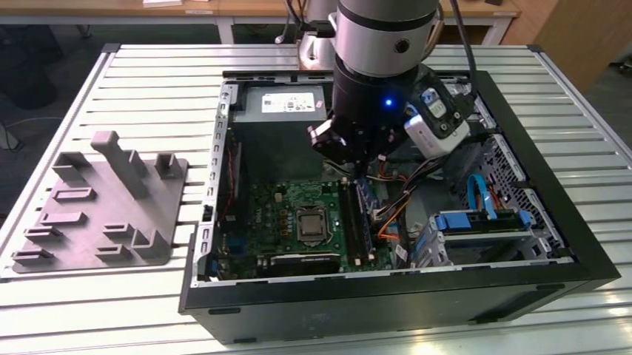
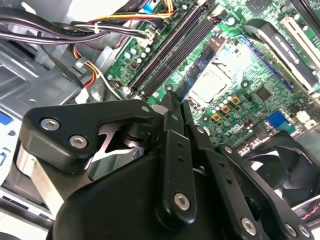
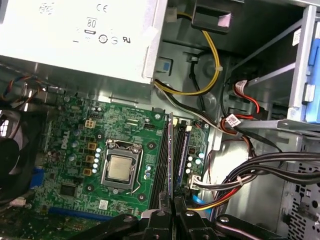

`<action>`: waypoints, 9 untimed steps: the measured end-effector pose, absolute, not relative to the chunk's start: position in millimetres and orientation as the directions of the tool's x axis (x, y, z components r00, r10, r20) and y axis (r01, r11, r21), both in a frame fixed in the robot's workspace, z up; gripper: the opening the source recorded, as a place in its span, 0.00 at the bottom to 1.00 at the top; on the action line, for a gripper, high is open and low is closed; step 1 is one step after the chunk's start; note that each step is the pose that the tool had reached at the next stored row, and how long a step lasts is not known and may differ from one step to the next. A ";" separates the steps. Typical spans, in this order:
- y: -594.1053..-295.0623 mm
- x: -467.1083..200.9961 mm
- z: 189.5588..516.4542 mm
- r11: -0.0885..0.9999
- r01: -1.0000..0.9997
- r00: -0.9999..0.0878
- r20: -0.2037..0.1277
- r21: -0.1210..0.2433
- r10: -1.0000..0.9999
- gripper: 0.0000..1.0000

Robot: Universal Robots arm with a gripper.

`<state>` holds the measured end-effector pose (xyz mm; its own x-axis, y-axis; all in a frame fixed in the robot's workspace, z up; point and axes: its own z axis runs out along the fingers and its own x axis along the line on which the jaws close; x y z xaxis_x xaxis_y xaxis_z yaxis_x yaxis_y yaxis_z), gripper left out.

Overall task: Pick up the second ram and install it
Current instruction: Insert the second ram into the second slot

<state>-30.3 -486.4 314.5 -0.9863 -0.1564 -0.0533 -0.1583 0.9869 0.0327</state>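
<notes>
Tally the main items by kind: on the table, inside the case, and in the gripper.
computer case: 1
grey slotted plate: 1
power supply: 1
processor: 1
cooling fan: 1
second ram, held in the gripper: 1
Total: 6

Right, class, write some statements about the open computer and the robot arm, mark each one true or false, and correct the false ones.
1. The fingers grip a thin memory stick edge-on over the memory slots. True.
2. The grey plate with posts sits inside the case. False: it lies on the table outside the case, at the exterior view's left.
3. A cooler covers the processor. False: its metal top is bare.
4. The arm reaches down into the open case. True.
</notes>
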 end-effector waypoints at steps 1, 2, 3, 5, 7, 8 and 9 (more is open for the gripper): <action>-486.4 -30.4 314.5 0.988 -0.152 -0.987 -0.053 0.033 -0.150 0.14; -486.4 -30.4 314.5 0.989 -0.146 -0.988 -0.053 0.033 -0.144 0.14; -486.4 -30.3 314.5 0.990 -0.141 -0.989 -0.053 0.033 -0.139 0.14; -486.4 -30.4 314.5 0.991 -0.129 -0.991 -0.053 0.033 -0.127 0.14; -486.4 -30.3 314.4 0.993 -0.117 -0.992 -0.053 0.033 -0.115 0.14; -486.4 -30.3 314.4 0.993 -0.112 -0.993 -0.053 0.033 -0.110 0.14; -486.4 -30.3 314.4 0.994 -0.106 -0.993 -0.053 0.033 -0.104 0.14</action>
<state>-30.3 -486.4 314.4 -0.9931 -0.1043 -0.0533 -0.1061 0.9938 0.0328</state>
